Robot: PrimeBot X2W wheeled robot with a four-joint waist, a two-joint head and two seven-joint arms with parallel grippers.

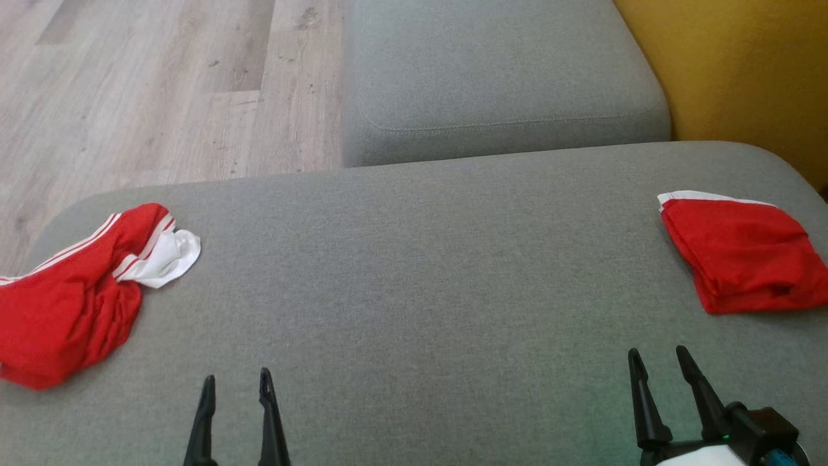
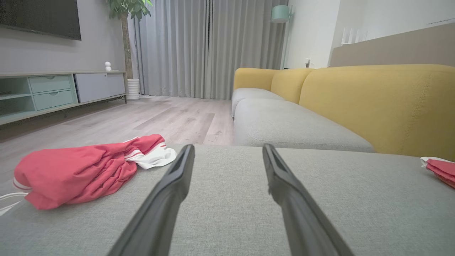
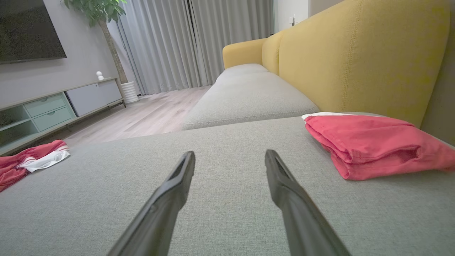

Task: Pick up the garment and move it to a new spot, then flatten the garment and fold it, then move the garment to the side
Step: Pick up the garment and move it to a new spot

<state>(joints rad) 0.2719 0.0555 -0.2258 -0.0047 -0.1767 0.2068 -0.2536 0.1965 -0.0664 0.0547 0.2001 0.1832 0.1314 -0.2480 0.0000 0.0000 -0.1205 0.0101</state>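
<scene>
Grey seat cushion [image 1: 414, 259] lay under both arms in your head view. A second grey cushion [image 1: 504, 77] sat at 12 o'clock, pale wood floor [image 1: 162, 84] at 10 and a yellow backrest [image 1: 744, 71] at 1. The crumpled red garment [image 1: 65, 304], white-striped with a white patch turned out, lay bunched at 9 o'clock by the cushion's left edge. At 3 o'clock a folded red garment [image 1: 744, 259] with a white hem lay near the right edge. Your left gripper [image 1: 237, 377] stood at 7 o'clock and your right gripper [image 1: 658, 353] at 5. Each had its two dark fingers parted with nothing between them, well apart from either garment.

From above you got both grippers together and the outlines of both garments. The wrist cameras gave you a low side look. The left wrist view showed the crumpled garment as a raised heap at 9 o'clock and an edge of the folded one at 3. The right wrist view showed the folded garment's stacked layers close at 2 o'clock and the crumpled one far off at 9. Those views also gave you the room: grey curtains [image 2: 199, 46], a potted tree [image 2: 128, 35], a dark wall screen [image 2: 39, 16] and a low media cabinet [image 2: 53, 92]. You could not tell whether the fingertips touched the cushion.
</scene>
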